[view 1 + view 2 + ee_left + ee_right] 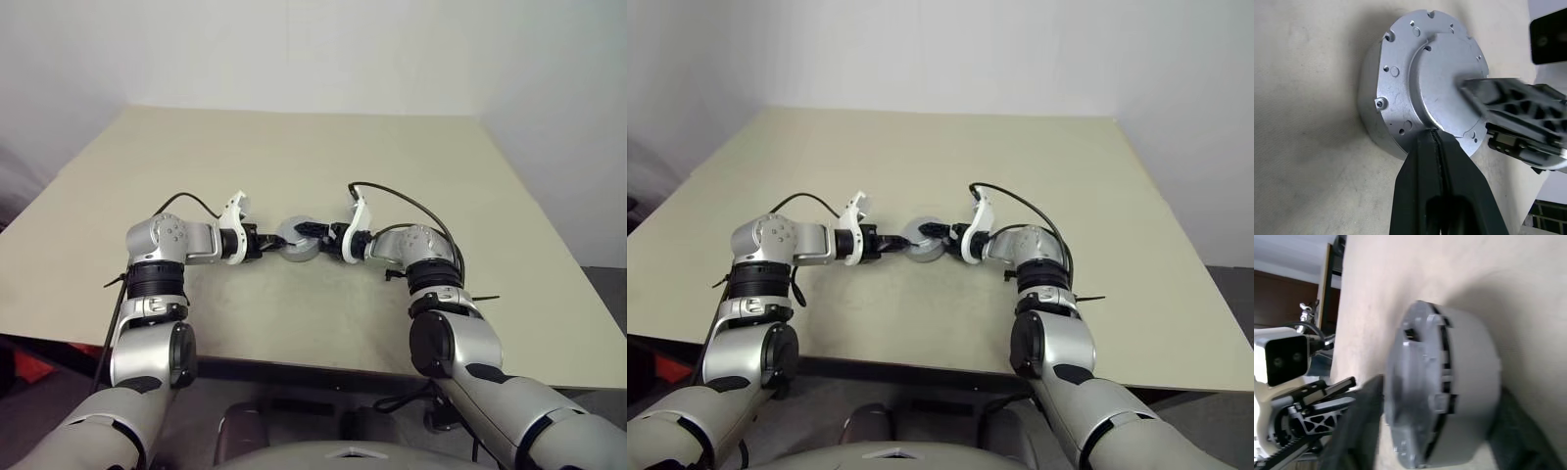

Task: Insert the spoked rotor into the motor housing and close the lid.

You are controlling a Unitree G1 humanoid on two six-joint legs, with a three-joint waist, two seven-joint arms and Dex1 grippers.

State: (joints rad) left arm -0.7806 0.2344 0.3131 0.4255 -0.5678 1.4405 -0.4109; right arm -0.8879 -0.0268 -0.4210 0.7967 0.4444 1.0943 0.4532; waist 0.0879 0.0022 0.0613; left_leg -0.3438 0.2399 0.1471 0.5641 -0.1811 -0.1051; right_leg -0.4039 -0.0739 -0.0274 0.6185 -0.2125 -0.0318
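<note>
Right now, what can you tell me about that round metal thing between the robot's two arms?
The motor housing is a short, round, silvery metal drum on the beige table, with the lid already on it: a flat plate with small holes and a raised round centre. The shut left gripper reaches in over it to the edge of the raised centre; a finger of the right gripper lies across the top.

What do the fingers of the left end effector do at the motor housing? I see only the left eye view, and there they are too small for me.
Observer: In the left wrist view, the left end effector is shut, and its tips are at the edge of the raised round centre on the flat face of the motor housing.
Operator: And the right one?
Observer: The right end effector is open. One of its fingers lies across the raised round centre of that face.
Operator: How does the side wall look?
Observer: The right wrist view shows dark slots along the seam, just behind the flat face.
</note>
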